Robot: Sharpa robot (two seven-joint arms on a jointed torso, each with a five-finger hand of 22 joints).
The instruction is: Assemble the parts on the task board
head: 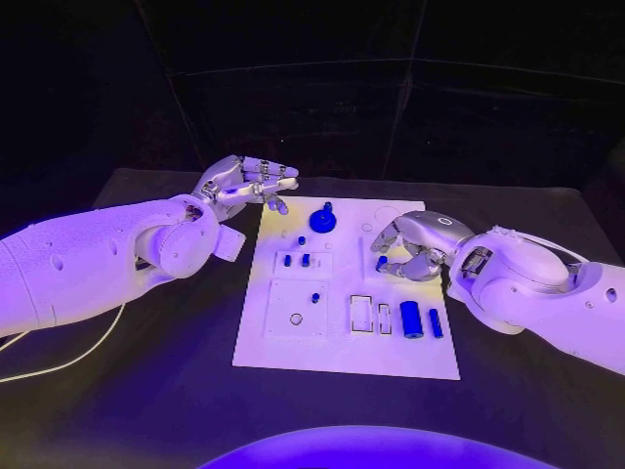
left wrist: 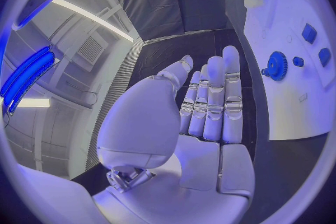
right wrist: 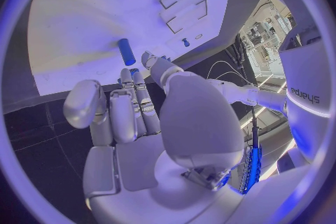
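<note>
Left hand (head: 245, 182) hovers off the far left corner of the board (head: 334, 357), fingers straight and lying side by side, thumb apart, nothing in them (clear in left wrist view). The blue gear (head: 322, 219) sits on the board just past its fingertips (left wrist: 231, 56), not touching.

Right hand (head: 414, 246) is over the board's right edge, fingers curled down and inward. A small blue peg (right wrist: 126, 51) lies just beyond the fingertips (right wrist: 149, 58). Head view shows blue right at the fingertips, but can't tell if it's pinched or only touched; wrist view suggests a gap.

Other parts: two small blue blocks (head: 296, 260) mid-board on the palm side of the left fingers, a blue cylinder (head: 411, 319) and a thin blue bar (head: 436, 321) near the right forearm, beside empty slots (head: 362, 313).

Step, prob.: right hand going for the small peg. Task looks early, since most parts are loose.

Risks:
- Peg is round and small, so fingertips closing off-centre could roll it away or flick it off the board edge.
- Right forearm hangs close over the cylinder and bar, and a low sweep could knock them.
- Left fingers reaching in flat could shove the gear instead of gripping it.
- Board isn't visibly clamped, so a hard press may slide it.
</note>
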